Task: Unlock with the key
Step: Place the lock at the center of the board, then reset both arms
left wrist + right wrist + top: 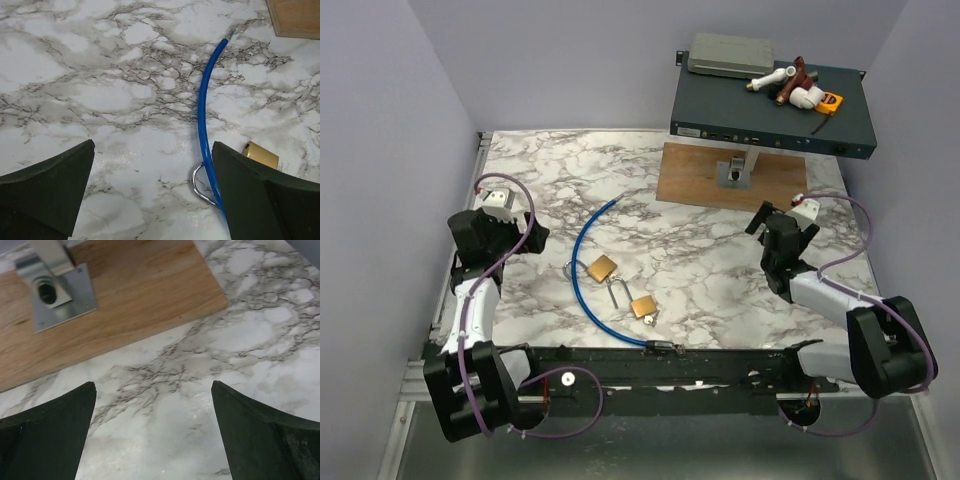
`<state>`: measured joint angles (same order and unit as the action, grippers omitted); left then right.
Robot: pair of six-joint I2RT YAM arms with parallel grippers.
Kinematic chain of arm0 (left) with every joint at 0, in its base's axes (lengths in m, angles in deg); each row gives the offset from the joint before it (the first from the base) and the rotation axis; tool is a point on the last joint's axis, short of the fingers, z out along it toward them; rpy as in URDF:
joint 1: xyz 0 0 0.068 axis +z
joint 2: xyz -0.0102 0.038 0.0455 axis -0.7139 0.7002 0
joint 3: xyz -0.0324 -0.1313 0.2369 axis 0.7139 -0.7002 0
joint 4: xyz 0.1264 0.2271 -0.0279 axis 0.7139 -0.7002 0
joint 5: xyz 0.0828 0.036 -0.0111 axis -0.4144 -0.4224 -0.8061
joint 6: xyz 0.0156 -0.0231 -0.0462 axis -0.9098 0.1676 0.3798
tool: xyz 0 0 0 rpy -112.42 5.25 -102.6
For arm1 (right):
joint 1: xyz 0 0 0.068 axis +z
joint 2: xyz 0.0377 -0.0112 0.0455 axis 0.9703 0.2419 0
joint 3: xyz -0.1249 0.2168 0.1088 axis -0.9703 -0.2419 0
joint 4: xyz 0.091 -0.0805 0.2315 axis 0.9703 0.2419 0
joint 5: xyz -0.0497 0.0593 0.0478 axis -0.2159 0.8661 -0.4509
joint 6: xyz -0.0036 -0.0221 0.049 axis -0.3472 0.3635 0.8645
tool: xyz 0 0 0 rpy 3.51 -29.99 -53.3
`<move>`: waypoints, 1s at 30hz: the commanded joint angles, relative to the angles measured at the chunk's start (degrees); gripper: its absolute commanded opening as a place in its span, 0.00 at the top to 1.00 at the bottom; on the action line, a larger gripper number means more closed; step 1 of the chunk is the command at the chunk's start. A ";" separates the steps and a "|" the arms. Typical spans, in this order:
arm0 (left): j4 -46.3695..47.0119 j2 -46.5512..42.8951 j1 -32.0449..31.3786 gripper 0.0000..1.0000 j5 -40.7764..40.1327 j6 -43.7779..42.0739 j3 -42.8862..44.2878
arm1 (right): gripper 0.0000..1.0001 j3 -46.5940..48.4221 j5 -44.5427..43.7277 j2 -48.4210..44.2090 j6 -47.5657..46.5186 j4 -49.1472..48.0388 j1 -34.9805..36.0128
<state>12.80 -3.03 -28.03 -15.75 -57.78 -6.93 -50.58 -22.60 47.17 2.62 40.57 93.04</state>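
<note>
Two claws, both mine: I am holding my left claw (153, 145) spread wide above the marble table (720, 270), pinching nothing, and my right claw (152, 384) equally spread and empty beside one wooden board (140, 305) carrying one metal bracket (55, 290). Two brass padlocks are lying mid-table: the farther padlock (602, 267), its shackle crossing one blue cable (202, 115), and the nearer padlock (643, 306). One key (651, 320), barely discernible, is lying at the nearer padlock's near edge.
</note>
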 commanded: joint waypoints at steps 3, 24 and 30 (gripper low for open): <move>41.70 5.05 -0.61 0.01 -1.30 12.93 -14.39 | 0.00 -3.99 3.94 5.25 -3.12 -23.68 -6.46; 67.47 12.56 -15.40 0.01 -21.42 3.29 -24.47 | 0.00 -10.03 15.58 19.55 -15.98 -45.54 -7.84; 65.88 12.33 -15.06 0.01 -23.71 4.43 -23.54 | 0.00 -12.32 19.16 22.11 -14.48 -51.81 -10.62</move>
<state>78.70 9.62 -43.31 -35.83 -53.23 -30.23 -62.51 -5.97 68.24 -12.20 -2.75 82.98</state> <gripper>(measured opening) 0.985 0.998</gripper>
